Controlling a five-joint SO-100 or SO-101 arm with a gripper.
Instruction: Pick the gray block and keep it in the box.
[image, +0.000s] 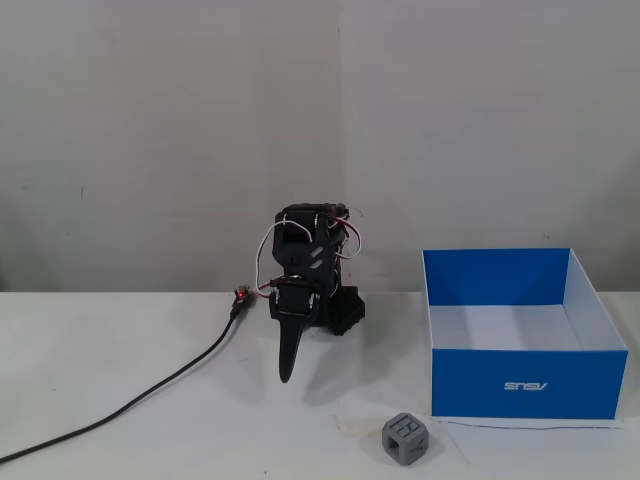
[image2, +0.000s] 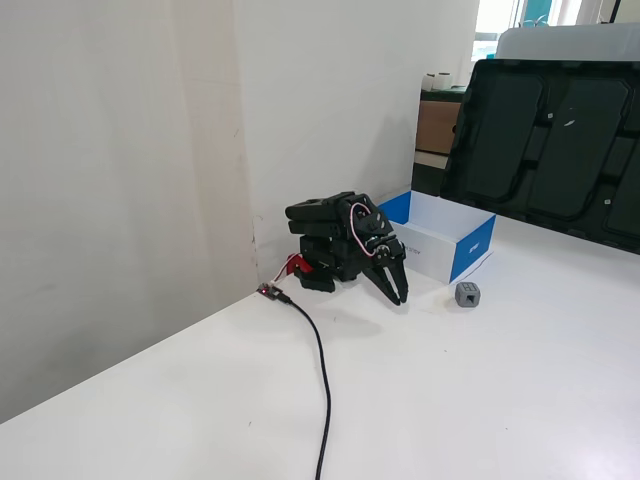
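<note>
Currently, nearest the camera in a fixed view, the gray block (image: 405, 438) rests on the counter (image: 150, 420), just beside the front left corner of the box (image: 525, 385), at about 7 o'clock from it. Next back, the box stands open; no contents are visible in it. Farther back, at 10 o'clock from the block, the arm sits folded with the pincer (image: 287, 375) pointing down, well apart from the block. Its jaws look closed or nearly so and hold nothing. Judged progress: none; approach, grasp, lift and deposit all remain
</note>
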